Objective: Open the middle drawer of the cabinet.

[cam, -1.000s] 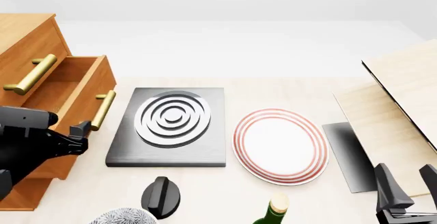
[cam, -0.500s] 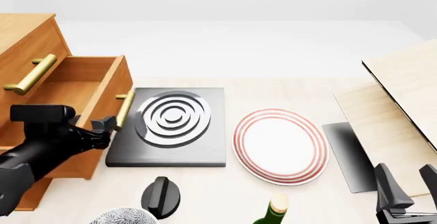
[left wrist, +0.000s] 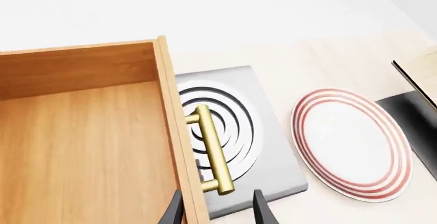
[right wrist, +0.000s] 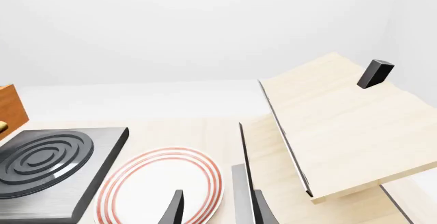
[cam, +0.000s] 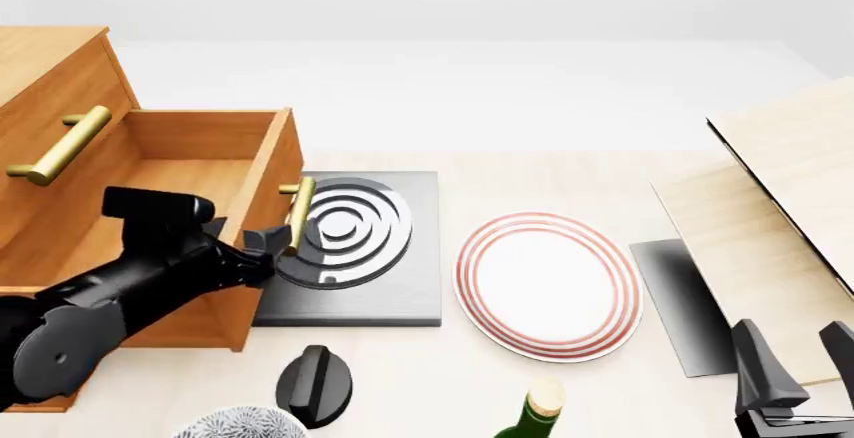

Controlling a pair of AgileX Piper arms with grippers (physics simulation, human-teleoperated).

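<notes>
The cabinet [cam: 54,68] stands at the far left. Its middle drawer [cam: 160,173] is pulled far out to the right, and its bare wooden inside [left wrist: 82,142] shows. The drawer's brass handle [cam: 298,213] hangs over the grey ringed block. My left gripper [cam: 274,241] is at the handle's near end. In the left wrist view the left gripper [left wrist: 217,203] has its fingers apart, one on each side of the handle [left wrist: 210,147] and the drawer front. My right gripper [cam: 790,343] is low at the right, open and holding nothing, also seen as the right gripper [right wrist: 215,203].
A grey ringed block [cam: 350,233] lies beside the drawer front, with a red-rimmed plate [cam: 547,283] to its right. A black knob [cam: 314,383], a green bottle [cam: 534,418] and a speckled bowl [cam: 240,426] sit near the front edge. Pale boards [cam: 787,188] rise at the right.
The middle drawer has slid farther out to the right, and my left gripper has moved with its handle. The right arm has not moved.
</notes>
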